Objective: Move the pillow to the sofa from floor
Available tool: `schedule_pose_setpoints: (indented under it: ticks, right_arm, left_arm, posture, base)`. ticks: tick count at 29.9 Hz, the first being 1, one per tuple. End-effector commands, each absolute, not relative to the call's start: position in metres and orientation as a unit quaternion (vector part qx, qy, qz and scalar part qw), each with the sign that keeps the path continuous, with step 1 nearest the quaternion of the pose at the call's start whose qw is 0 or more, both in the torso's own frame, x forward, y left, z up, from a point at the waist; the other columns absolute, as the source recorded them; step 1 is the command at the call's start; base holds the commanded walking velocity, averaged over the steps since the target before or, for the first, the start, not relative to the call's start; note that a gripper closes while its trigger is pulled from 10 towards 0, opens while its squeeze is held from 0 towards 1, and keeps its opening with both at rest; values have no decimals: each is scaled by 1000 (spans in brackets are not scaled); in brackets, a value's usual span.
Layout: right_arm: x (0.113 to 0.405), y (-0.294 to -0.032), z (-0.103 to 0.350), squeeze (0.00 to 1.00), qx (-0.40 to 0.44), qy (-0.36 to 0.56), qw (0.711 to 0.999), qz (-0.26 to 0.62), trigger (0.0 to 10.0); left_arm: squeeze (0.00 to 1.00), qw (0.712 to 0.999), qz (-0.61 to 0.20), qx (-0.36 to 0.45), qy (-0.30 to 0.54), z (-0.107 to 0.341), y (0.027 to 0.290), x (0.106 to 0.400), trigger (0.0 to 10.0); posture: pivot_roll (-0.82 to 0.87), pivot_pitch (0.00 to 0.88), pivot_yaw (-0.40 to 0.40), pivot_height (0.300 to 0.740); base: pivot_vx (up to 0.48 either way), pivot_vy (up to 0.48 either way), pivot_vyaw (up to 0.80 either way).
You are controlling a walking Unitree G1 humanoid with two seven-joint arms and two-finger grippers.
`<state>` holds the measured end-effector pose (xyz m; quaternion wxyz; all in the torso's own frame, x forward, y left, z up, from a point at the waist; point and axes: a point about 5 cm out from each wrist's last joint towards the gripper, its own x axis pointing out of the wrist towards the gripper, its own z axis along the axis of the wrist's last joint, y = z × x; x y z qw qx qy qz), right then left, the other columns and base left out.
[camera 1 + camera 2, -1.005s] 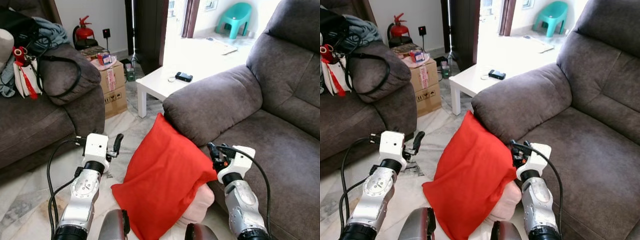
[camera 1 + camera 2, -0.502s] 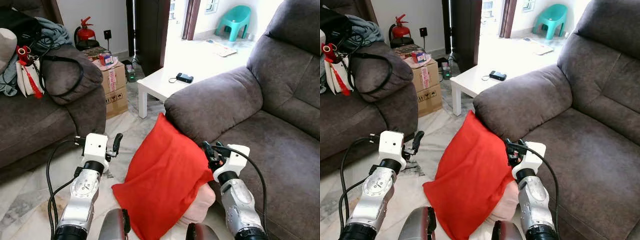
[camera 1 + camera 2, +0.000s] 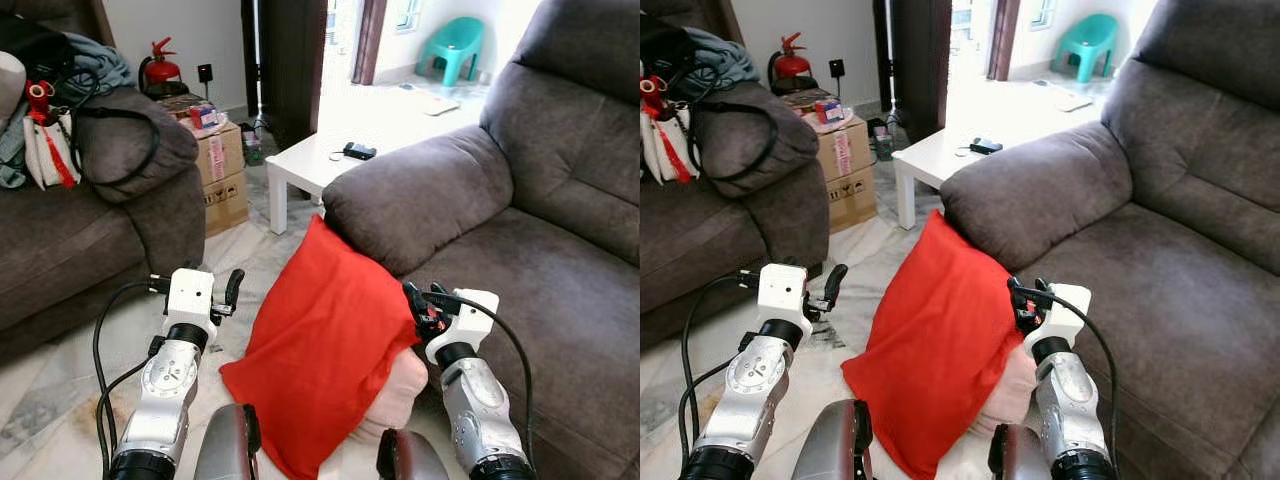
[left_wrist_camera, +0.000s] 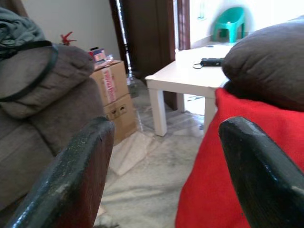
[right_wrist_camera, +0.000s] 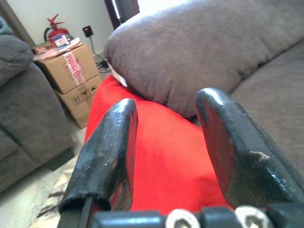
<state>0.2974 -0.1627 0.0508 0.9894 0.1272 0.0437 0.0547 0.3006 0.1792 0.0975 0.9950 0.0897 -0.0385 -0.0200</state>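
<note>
A red pillow (image 3: 320, 340) stands on the marble floor, tilted, its top corner leaning against the armrest (image 3: 420, 200) of the grey sofa (image 3: 545, 270) on the right. A pale pink cushion (image 3: 400, 395) lies under its lower right side. My right gripper (image 3: 416, 303) is open at the pillow's right edge, just below the armrest; in the right wrist view the red pillow (image 5: 166, 152) shows between the fingers (image 5: 107, 152). My left gripper (image 3: 230, 292) is open and held off the pillow's left side, with bare floor between them; its wrist view catches the pillow (image 4: 228, 166).
A low white table (image 3: 320, 160) with a small black device stands beyond the armrest. Cardboard boxes (image 3: 225, 170) sit beside a second grey sofa (image 3: 80, 240) on the left, piled with bags and clothes. A fire extinguisher (image 3: 160, 68) and a teal chair (image 3: 460, 45) are farther back.
My right gripper has edged left, closer against the pillow's right edge. The head view has shifted a little. The left arm has moved a little too.
</note>
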Motion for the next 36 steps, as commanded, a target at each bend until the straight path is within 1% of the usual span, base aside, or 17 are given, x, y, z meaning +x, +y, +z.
schedule_pose_setpoints:
  ticks: [1,9,11,23,34,36]
  right_arm:
    - [298,-166,53,0,119,42,991,52,10000]
    - [300,-164,55,0,122,39,990,59,10000]
    - [300,-164,55,0,120,41,990,61,10000]
    - [300,-163,53,0,115,50,990,61,10000]
    - [304,-164,53,0,106,66,991,54,10000]
    - [306,-165,55,0,110,68,990,49,10000]
  left_arm:
    - [0,996,-12,79,-26,95,180,303,10000]
    - [0,997,-11,71,-22,95,181,303,10000]
    - [0,997,-7,73,-24,96,183,304,10000]
    - [0,997,-4,70,-26,97,184,304,10000]
    - [0,997,-9,71,-25,97,184,304,10000]
    - [0,997,-16,74,-22,97,182,304,10000]
  posture:
    - [56,0,-64,560]
    - [54,0,-63,560]
    - [55,0,-64,560]
    - [57,0,-65,560]
    - [57,0,-64,560]
    - [59,0,-65,560]
  base:
    - [0,0,0]
    - [0,0,0]
    - [270,0,0]
    - [394,0,0]
    - [465,0,0]
    - [0,0,0]
